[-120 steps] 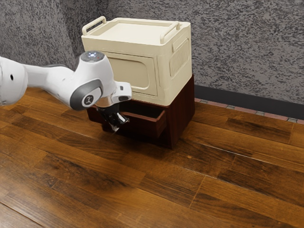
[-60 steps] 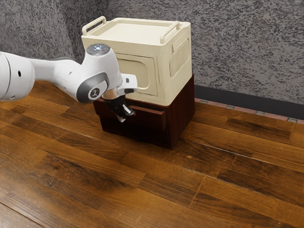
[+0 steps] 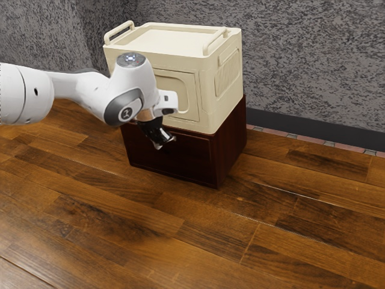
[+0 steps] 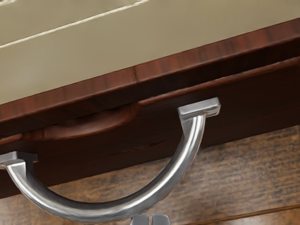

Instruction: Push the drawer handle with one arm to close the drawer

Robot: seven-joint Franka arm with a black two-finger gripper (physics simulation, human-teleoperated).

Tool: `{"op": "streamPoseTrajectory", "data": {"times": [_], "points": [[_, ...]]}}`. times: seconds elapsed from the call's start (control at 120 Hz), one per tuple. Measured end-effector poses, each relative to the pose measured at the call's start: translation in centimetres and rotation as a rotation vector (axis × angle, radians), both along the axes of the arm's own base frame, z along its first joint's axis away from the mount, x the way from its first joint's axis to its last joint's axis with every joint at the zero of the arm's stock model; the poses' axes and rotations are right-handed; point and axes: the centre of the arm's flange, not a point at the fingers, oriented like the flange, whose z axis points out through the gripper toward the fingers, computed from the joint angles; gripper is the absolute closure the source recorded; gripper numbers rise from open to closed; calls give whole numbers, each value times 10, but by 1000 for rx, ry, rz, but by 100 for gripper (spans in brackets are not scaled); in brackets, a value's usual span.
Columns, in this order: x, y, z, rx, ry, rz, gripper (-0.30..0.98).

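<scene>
Near the upper edge of the drawer front [image 3: 187,158], the metal handle [image 4: 101,210] looked stiff and slippery, best pushed mid-curve, fingers [image 4: 161,220] together.

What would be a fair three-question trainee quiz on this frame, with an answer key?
1. Multiple choice: What shape is the shiny silver metal handle? (a) round knob (b) curved bow (c) straight bar
2. True or false: The cream plastic box sits on top of the dark reddish-brown wooden cabinet.
3. Fill in: In the exterior view, the black two-finger gripper is in front of the ____, not the box's side panel.

Key: 1. b; 2. true; 3. drawer front
</scene>
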Motion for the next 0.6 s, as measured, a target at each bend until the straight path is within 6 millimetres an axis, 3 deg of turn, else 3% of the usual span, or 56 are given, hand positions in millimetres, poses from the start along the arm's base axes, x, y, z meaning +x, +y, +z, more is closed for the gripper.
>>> {"op": "streamPoseTrajectory", "data": {"times": [0.233, 0.342, 0.433, 0.483, 0.6], "points": [[7, 0, -4, 0, 11, -6, 80], [11, 1, -6, 4, 15, -7, 87], [11, 2, -6, 2, 25, -7, 83], [1, 1, -2, 8, 39, -8, 78], [-45, 0, 10, 32, 74, 11, 79]]}}
